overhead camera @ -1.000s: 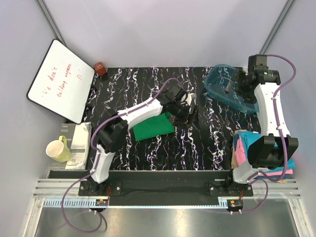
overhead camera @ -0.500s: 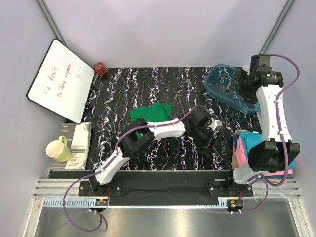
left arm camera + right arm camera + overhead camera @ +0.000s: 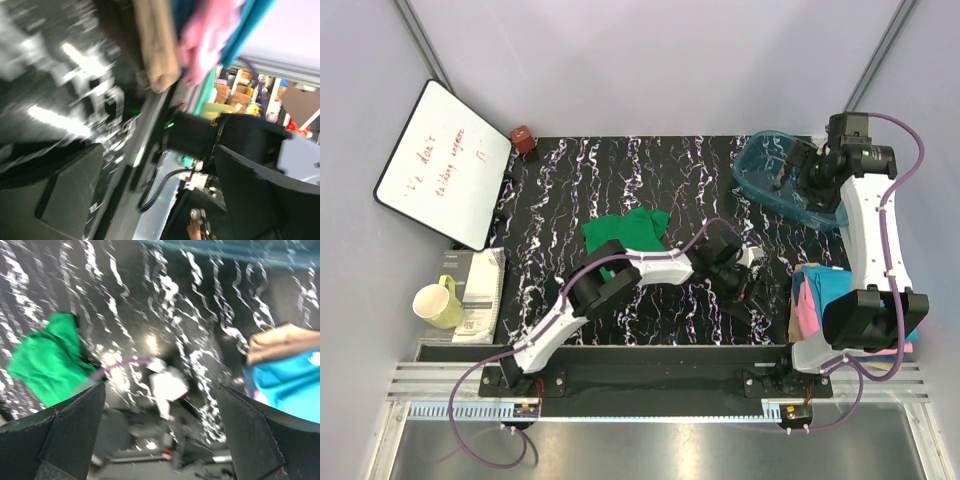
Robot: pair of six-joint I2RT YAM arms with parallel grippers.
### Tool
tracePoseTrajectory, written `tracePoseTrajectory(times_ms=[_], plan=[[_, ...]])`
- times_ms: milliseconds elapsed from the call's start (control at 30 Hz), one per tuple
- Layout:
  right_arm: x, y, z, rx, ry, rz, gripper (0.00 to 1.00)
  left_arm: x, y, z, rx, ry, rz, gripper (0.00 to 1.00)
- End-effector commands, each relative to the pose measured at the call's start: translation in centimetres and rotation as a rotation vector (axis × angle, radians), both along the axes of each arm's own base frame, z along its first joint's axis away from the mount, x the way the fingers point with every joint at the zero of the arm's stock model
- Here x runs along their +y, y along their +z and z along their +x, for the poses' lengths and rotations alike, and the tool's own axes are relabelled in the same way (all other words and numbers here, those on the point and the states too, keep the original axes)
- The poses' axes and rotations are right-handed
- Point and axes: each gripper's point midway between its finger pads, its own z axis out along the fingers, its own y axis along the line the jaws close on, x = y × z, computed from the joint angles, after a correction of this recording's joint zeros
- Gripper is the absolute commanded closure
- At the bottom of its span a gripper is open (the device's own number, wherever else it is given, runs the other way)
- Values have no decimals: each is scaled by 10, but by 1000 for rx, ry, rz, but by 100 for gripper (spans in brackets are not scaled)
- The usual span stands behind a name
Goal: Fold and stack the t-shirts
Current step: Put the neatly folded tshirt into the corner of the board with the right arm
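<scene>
Both wrist views are smeared by blur. In the left wrist view the left gripper [image 3: 160, 200] shows only as two dark fingers cut off by the bottom edge. They are spread wide with nothing between them. The right gripper [image 3: 160, 435] is likewise released, its fingers far apart and empty. From above it hangs over the teal plastic tub [image 3: 765, 175] and covers part of the tub's inside.

The black elbow of the right arm [image 3: 868, 318] hides the near right part of the stack [image 3: 812, 300], so its full outline cannot be made out. How neatly each piece is folded cannot be told either. The red writing on the whiteboard [image 3: 440, 165] is too small to read, and a small red object [image 3: 523, 138] at the far edge of the table [image 3: 620, 170] cannot be identified.

There are five t-shirts. One green t-shirt [image 3: 625, 232] lies rumpled and alone at mid-table, well apart from the rest. The other four sit stacked at the table's near right: a tan t-shirt [image 3: 791, 322] lowest, a dark blue t-shirt, a pink t-shirt [image 3: 806, 305], and a teal-blue t-shirt [image 3: 828, 283] on top. The left arm [image 3: 650, 262] reaches across, its gripper just beside the stack. There are two arms, one tub, one whiteboard and one mug [image 3: 438, 303].
</scene>
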Motion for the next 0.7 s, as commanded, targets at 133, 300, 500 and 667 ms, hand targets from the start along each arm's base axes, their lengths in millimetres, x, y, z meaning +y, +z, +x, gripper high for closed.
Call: tracePoseTrajectory(times_ms=[133,300,500,667], plan=[[-14,-24,-38,208,28,-108,5,104,50,98,-286,216,128,2],[-10,-49,-48,326,53,-150,5,195,85,163,-416,413,268,1],[-5,-73,-48,448,87,-196,3,253,126,203,-529,489,315,1],[5,-111,-65,598,148,-286,0,265,127,207,-539,483,339,1]])
